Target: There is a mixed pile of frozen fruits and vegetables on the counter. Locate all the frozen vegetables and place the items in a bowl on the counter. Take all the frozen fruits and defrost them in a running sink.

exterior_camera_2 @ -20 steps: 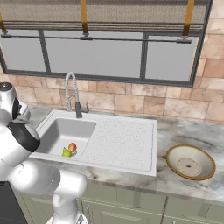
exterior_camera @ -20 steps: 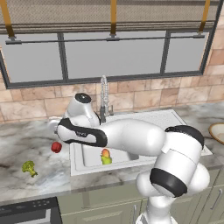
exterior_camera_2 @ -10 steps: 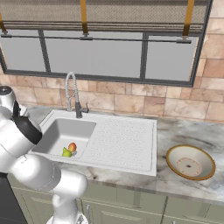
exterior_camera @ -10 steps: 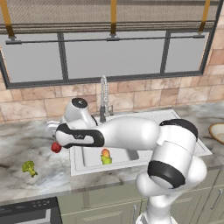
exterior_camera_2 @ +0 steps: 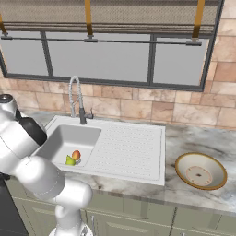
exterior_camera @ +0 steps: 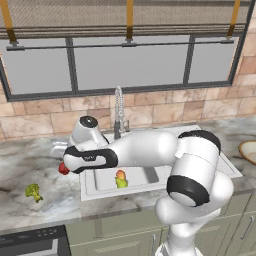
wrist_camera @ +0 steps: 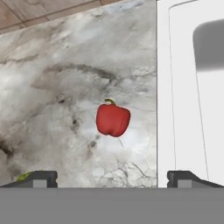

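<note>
Tool (wrist_camera: 112, 178) spread wide, grasping nothing, poised over the red pepper (wrist_camera: 113, 120) on the marble worktop (wrist_camera: 57, 87), just beside the sink (wrist_camera: 175, 87). Both fruits (exterior_camera_2: 73, 157) sit in the basin.

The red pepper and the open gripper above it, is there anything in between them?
Nothing. In the hand view the red pepper lies alone on bare marble counter, centred ahead of the open gripper, beside the sink rim.

Two round fruits lie in the sink (exterior_camera_2: 60, 138): one yellow-green fruit (exterior_camera_2: 70, 161), one orange-red fruit (exterior_camera_2: 76, 155). Left of it, one red pepper (wrist_camera: 113, 120) and one broccoli floret (exterior_camera: 33, 191); right, one tan bowl (exterior_camera_2: 200, 171).
</note>
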